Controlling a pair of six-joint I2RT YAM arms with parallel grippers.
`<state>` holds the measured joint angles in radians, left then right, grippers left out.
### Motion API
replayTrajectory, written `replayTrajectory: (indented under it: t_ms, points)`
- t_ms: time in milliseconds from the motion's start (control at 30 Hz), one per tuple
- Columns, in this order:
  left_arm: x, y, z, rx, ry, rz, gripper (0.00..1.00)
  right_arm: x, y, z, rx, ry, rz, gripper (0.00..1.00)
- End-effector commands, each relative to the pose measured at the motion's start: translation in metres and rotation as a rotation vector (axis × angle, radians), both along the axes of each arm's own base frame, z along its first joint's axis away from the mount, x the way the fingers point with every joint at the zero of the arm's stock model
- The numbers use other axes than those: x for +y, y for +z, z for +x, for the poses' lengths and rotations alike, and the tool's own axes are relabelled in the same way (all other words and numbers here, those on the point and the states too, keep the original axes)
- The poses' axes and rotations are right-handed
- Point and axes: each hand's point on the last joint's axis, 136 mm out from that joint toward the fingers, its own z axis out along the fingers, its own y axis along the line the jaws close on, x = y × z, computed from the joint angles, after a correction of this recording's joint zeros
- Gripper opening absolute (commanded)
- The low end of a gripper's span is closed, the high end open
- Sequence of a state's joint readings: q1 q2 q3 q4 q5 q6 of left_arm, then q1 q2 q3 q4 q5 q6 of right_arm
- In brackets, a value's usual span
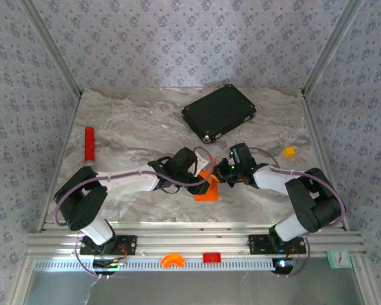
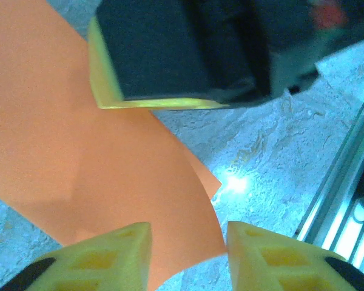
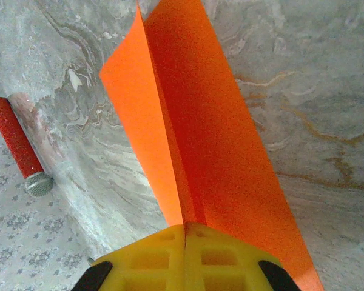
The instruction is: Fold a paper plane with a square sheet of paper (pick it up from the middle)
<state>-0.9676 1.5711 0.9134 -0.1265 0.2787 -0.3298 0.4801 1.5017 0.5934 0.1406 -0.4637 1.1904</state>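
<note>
The right gripper has its two yellow fingers pressed flat together, clamped on the near end of a folded orange paper sheet. From that pinch the sheet runs away from the fingers in two layers that meet along a lengthwise crease. A narrower flap stands to the left and a wider one spreads to the right. The left gripper faces it from the other side with its yellow fingers apart, gripping nothing. One curved edge of the same sheet reaches into the gap between them, and whether it touches either finger cannot be told. Just beyond, a dark finger of the right gripper with a yellow pad sits over the paper's far edge. Seen from above, the two arms meet nose to nose near the middle of the grey marbled table, with the orange paper between and just in front of them. Further out, a black flat case lies toward the back. A red cylinder lies well apart on the left, and a small yellow lump sits on the right.
</note>
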Motion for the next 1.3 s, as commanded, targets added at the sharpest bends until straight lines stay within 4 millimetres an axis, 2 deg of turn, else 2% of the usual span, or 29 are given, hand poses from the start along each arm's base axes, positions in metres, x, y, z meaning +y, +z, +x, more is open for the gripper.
replayTrajectory:
  t_ms: [0,200,300,467,600,733,833,1133,1267]
  points:
    - [0.008,0.01,-0.003,-0.157,-0.008,0.044,0.46,0.0,0.004,0.002,-0.001,-0.016,0.025,0.04]
    - [0.002,0.006,-0.02,-0.358,-0.082,0.182,0.58,0.0,0.007,0.002,-0.009,-0.022,0.034,0.03]
    - [-0.002,0.002,-0.022,-0.439,-0.095,0.251,0.65,0.001,0.008,0.001,-0.011,-0.02,0.036,0.03]
    - [-0.001,-0.004,-0.011,-0.509,-0.043,0.336,0.66,0.0,0.01,0.001,-0.015,-0.02,0.037,0.04]
    - [-0.005,-0.002,-0.008,-0.52,-0.03,0.325,0.65,0.0,0.011,0.001,-0.019,-0.019,0.035,0.04]
    - [-0.007,-0.002,-0.009,-0.514,-0.029,0.31,0.56,-0.001,0.011,0.0,-0.019,-0.021,0.033,0.04]
    - [-0.008,-0.002,-0.01,-0.507,-0.03,0.303,0.45,-0.002,0.01,0.0,-0.017,-0.023,0.033,0.04]
    - [-0.007,-0.003,-0.013,-0.488,-0.026,0.285,0.0,-0.002,0.011,-0.001,-0.025,-0.019,0.03,0.08]
    - [-0.006,-0.002,-0.011,-0.429,-0.009,0.247,0.0,-0.007,0.014,-0.006,-0.047,0.005,0.005,0.2]
